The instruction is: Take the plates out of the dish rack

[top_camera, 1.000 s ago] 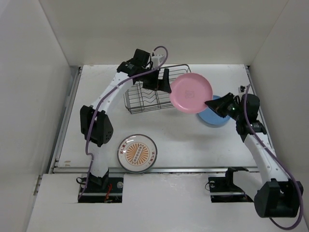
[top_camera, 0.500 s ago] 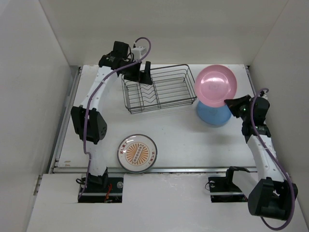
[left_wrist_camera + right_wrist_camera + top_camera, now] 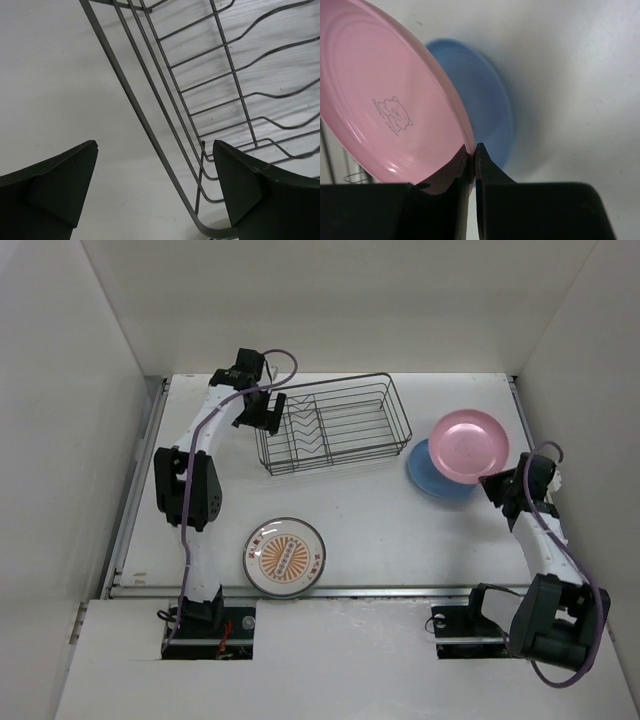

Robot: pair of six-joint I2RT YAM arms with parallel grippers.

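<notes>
My right gripper [image 3: 497, 487] [image 3: 472, 150] is shut on the near rim of the pink plate [image 3: 468, 446] [image 3: 385, 100], which hangs tilted over the blue plate [image 3: 428, 477] [image 3: 487, 95] lying flat on the table at the right. The wire dish rack [image 3: 330, 423] [image 3: 200, 100] stands at the back centre with no plate showing in it. My left gripper [image 3: 262, 412] [image 3: 155, 185] is open at the rack's left end, its jaws straddling the rack's corner wire without touching it. A white plate with an orange sunburst centre [image 3: 285, 556] lies flat near the front edge.
White walls enclose the table on three sides. The right arm's elbow [image 3: 545, 610] sits low by the front right corner. The left arm's purple cable [image 3: 280, 365] loops above the rack's left end.
The right arm has swung the pink plate rightward away from the rack and lowered it over the blue plate. The left gripper has pulled back from over the rack to its left end.
</notes>
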